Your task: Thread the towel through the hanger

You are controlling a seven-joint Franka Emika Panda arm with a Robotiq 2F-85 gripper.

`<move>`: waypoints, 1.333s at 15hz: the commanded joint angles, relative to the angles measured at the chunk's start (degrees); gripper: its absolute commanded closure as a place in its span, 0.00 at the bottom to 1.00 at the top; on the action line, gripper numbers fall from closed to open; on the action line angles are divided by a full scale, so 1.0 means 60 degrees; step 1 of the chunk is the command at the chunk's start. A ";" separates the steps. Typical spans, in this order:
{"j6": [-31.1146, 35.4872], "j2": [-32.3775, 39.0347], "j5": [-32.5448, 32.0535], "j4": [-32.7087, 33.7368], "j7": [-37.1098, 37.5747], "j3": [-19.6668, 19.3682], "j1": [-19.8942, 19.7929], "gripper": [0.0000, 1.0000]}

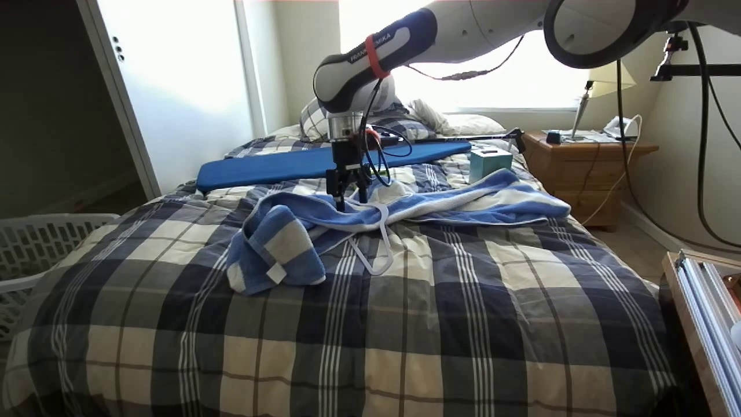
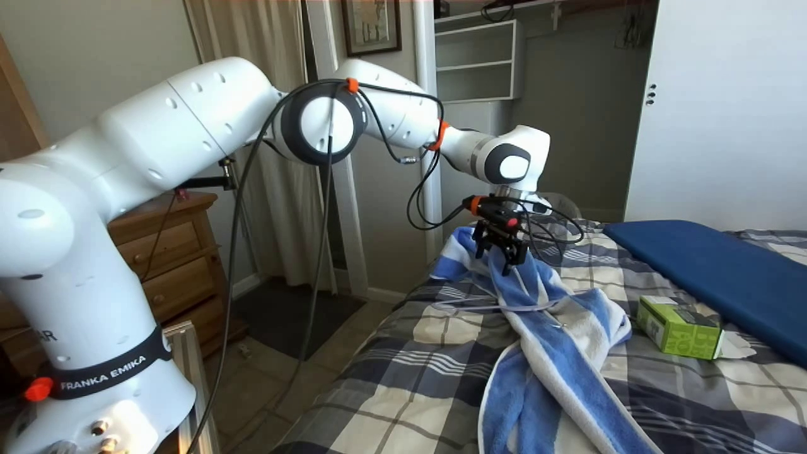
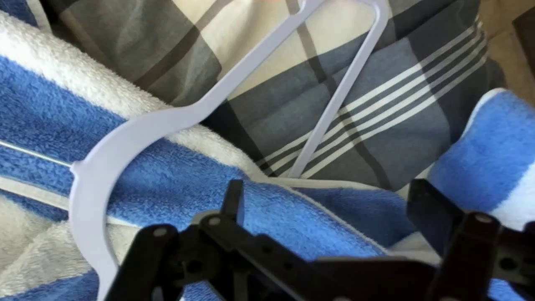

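Note:
A blue and white striped towel (image 1: 289,243) lies bunched across the bed; it also shows in an exterior view (image 2: 548,340) and the wrist view (image 3: 167,179). A white plastic hanger (image 3: 90,205) lies with it, also in both exterior views (image 1: 386,234) (image 2: 523,308). Its thick curved part lies over the towel, and its thin straight bar passes out of sight under the towel's edge. My gripper (image 3: 326,184) is open, with fingers apart over a towel fold beside the hanger, as both exterior views show (image 1: 351,201) (image 2: 493,261). Whether the fingertips touch the towel is unclear.
The plaid bed (image 1: 405,336) is soft and wrinkled. A blue ironing board (image 1: 278,168) (image 2: 706,271) lies behind the towel. A box (image 1: 489,165) (image 2: 681,328) stands between towel and board. A white basket (image 1: 52,237) is beside the bed. A wooden nightstand (image 1: 579,168) holds a lamp.

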 commanded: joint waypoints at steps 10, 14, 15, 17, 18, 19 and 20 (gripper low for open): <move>0.4388 -0.3200 -0.1016 -0.5783 0.4739 -0.1088 0.1385 0.00; 0.4197 -0.4341 -0.0793 -0.7414 0.6335 -0.1098 0.1627 0.00; 0.4352 -0.4617 -0.0806 -0.7844 0.6736 -0.1145 0.1728 0.00; 0.4588 -0.5211 -0.0937 -0.8712 0.7322 -0.1198 0.1899 0.00; 0.4643 -0.5517 -0.1087 -0.9141 0.7598 -0.1244 0.2000 0.00; 0.4163 -0.4493 -0.0936 -0.7673 0.7035 -0.0904 0.1548 0.00; 0.4245 -0.4773 -0.0972 -0.8071 0.7229 -0.0914 0.1609 0.00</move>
